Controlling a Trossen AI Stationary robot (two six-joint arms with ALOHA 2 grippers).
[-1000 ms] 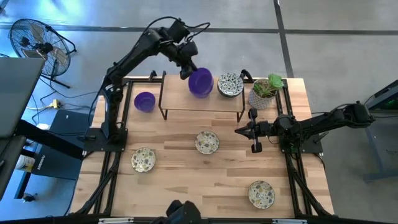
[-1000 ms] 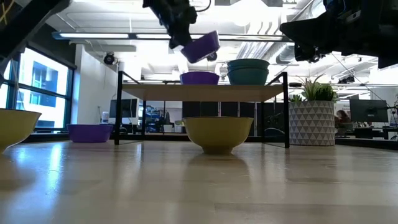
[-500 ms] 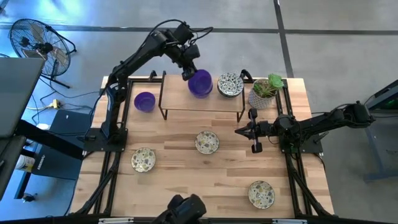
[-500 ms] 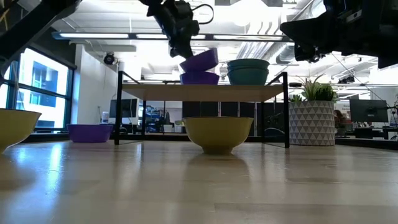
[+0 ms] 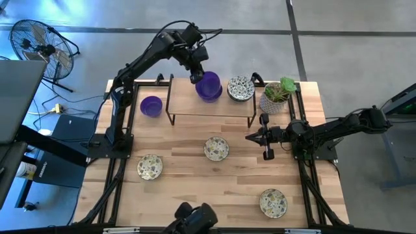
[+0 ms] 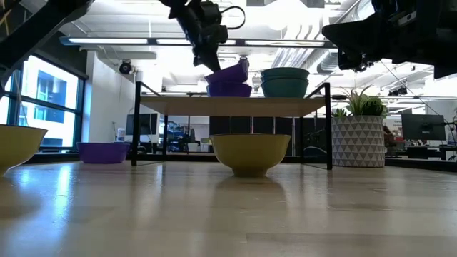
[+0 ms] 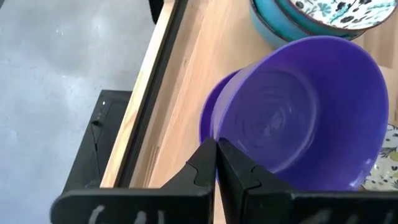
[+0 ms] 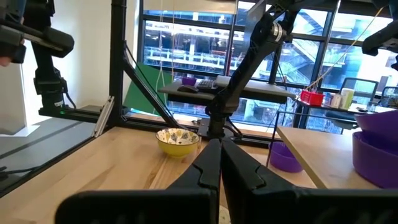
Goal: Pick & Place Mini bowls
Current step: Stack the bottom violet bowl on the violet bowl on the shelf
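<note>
**Purple bowl tilted onto its twin on the shelf**

At the upper middle of the high view, the left gripper (image 5: 197, 77) has its jaws pinched on the rim of a purple bowl (image 5: 209, 86), which it holds over the raised shelf (image 5: 211, 107). In the left wrist view that bowl (image 7: 311, 118) hangs just beyond the closed jaws, mouth turned toward the camera, its lower edge nested into a second purple bowl (image 7: 214, 115) that sits on the shelf. The low view shows the held bowl (image 6: 230, 73) tipped, resting on the lower one (image 6: 228, 89), with the patterned stack (image 6: 285, 81) just to its right. As I judge it, the release need not wait on that tilt: the bowl can settle into the lower one after letting go.

The right gripper (image 5: 265, 138), jaws closed and empty, waits at the right middle of the frame. Another purple bowl (image 5: 151, 105) and three patterned bowls (image 5: 216, 148) lie on the surface.
</note>
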